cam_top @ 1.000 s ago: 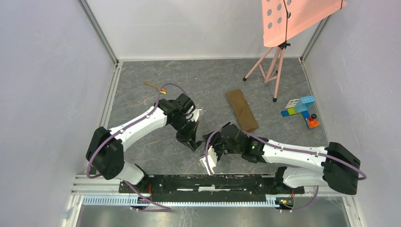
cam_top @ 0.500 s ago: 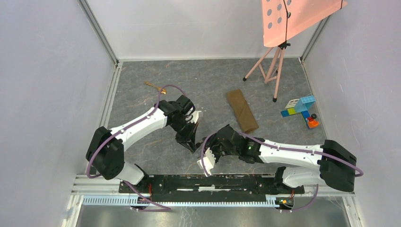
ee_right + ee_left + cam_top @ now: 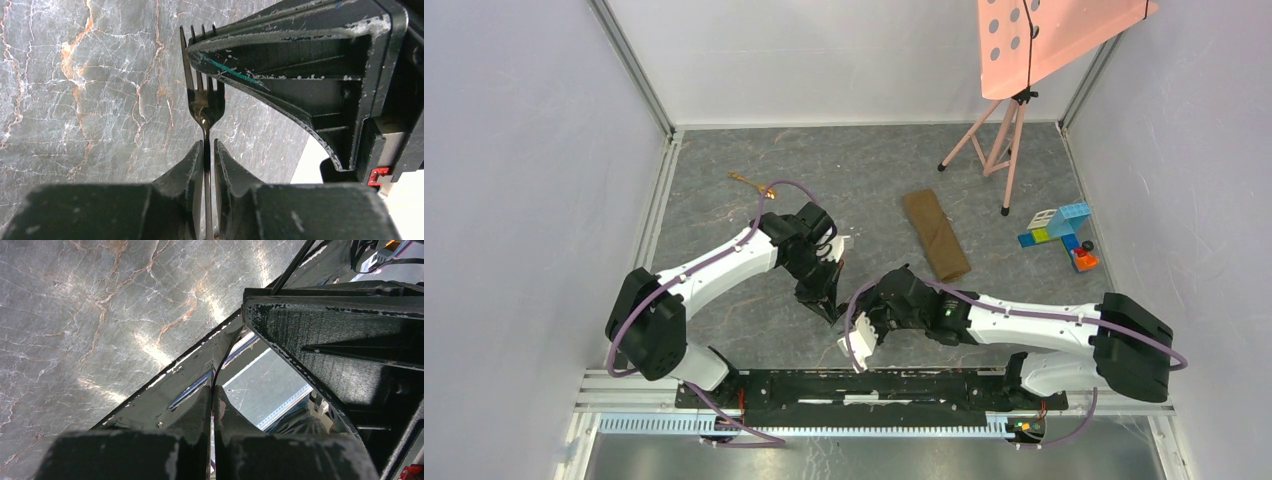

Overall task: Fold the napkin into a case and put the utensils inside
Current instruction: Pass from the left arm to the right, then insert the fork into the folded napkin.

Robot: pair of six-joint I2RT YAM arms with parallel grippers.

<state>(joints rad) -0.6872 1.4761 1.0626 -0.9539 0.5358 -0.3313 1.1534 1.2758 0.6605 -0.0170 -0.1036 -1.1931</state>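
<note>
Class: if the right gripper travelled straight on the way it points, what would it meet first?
Most likely a finger of the left gripper, whose tip crosses the tines of the fork that the right gripper straddles; the table lies behind. Depth is uncertain.

Case [image 3: 936,235]: brown cloth folded into a narrow oblong, flat on the counter [image 3: 874,170], lying diagonally, right of centre. Gold spoon [image 3: 752,184]: small, at far left rear, well apart from the case. Black fork [image 3: 202,102]: four tines, slim handle. Tine end pinched in the closed left hand [image 3: 212,395]. Handle between the right hand [image 3: 207,150] fingers, with a thin gap on one side.
</note>
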